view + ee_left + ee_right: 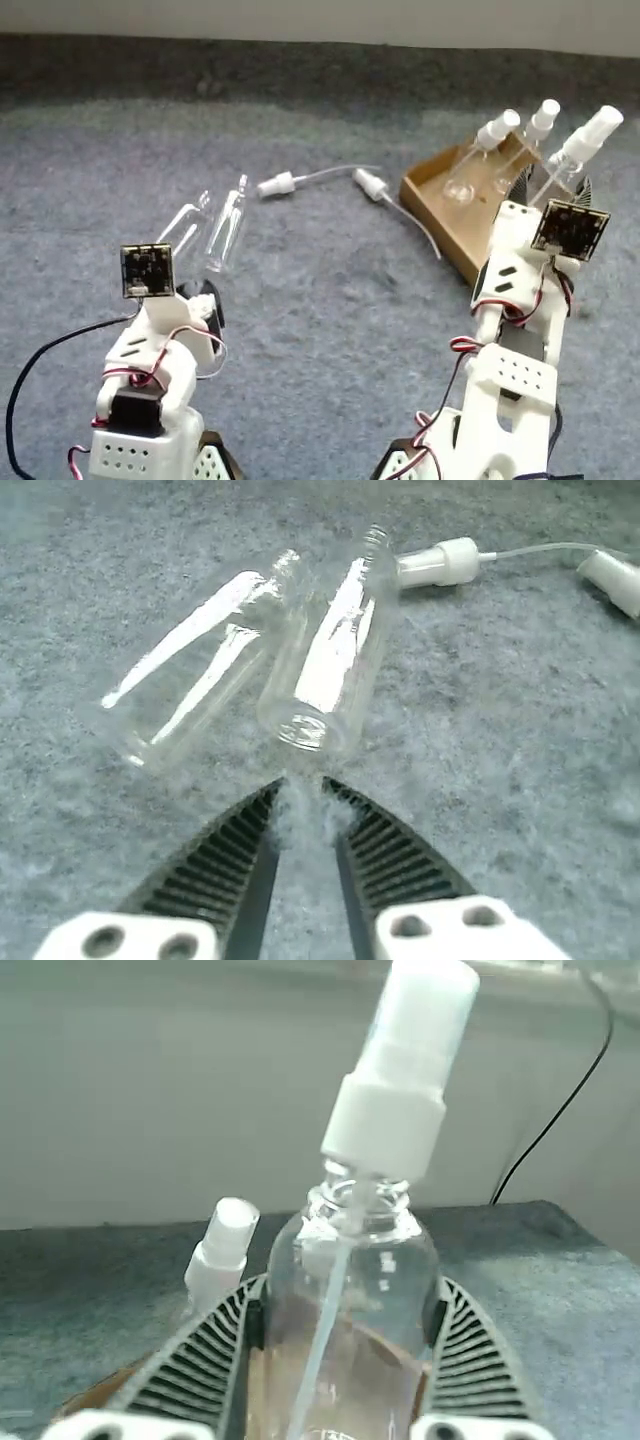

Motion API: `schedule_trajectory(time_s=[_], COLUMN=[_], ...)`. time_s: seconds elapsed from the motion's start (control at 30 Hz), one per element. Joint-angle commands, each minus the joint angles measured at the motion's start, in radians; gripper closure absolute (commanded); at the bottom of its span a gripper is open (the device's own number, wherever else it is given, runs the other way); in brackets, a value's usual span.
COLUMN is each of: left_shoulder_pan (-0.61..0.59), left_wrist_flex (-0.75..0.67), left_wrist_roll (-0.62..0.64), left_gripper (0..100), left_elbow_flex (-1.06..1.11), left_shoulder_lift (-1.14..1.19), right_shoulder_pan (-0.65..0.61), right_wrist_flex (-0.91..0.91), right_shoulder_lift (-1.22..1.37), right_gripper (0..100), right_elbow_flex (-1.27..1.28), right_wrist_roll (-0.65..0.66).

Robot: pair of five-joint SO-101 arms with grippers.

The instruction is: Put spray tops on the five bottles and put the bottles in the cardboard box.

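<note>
Two clear bottles without tops lie side by side on the grey carpet, one to the left of the other. My left gripper sits just short of the right-hand bottle's base, open by a narrow gap, with nothing in it. Two loose spray tops with thin tubes lie beyond the bottles. My right gripper is shut on a bottle with a spray top, tilted over the cardboard box.
Two capped bottles stand in the box; one of their tops shows beside the held bottle. A pale wall rises behind the table. Open carpet lies between the two arms.
</note>
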Motion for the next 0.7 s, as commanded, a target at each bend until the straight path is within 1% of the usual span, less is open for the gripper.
schedule_trajectory(time_s=[0.0, 0.1, 0.2, 0.33, 0.5, 0.57, 0.67], left_shoulder_pan=[0.170, 0.243, 0.315, 0.390, 0.446, 0.476, 0.529], left_wrist_flex=[-0.023, -0.023, -0.034, -0.153, -0.279, -0.328, -0.388], left_wrist_roll=[-0.009, -0.009, -0.009, -0.009, -0.009, -0.009, -0.009], left_gripper=[99, 99, 99, 99, 99, 99, 99], left_elbow_flex=[0.038, 0.064, 0.062, 0.062, 0.073, 0.073, 0.073], left_shoulder_lift=[-0.012, -0.012, -0.012, -0.012, -0.012, -0.012, -0.012], right_shoulder_pan=[-0.064, -0.116, -0.183, -0.274, -0.335, -0.364, -0.435], right_wrist_flex=[0.174, 0.292, 0.361, 0.374, 0.374, 0.375, 0.375], right_shoulder_lift=[-0.010, -0.010, -0.010, -0.010, -0.010, -0.010, -0.013], right_gripper=[87.2, 87.2, 87.2, 87.2, 87.2, 87.2, 87.2], right_elbow_flex=[-0.160, -0.237, -0.285, -0.317, -0.338, -0.354, -0.364], right_wrist_roll=[-0.057, -0.117, -0.143, -0.140, -0.137, -0.103, -0.005])
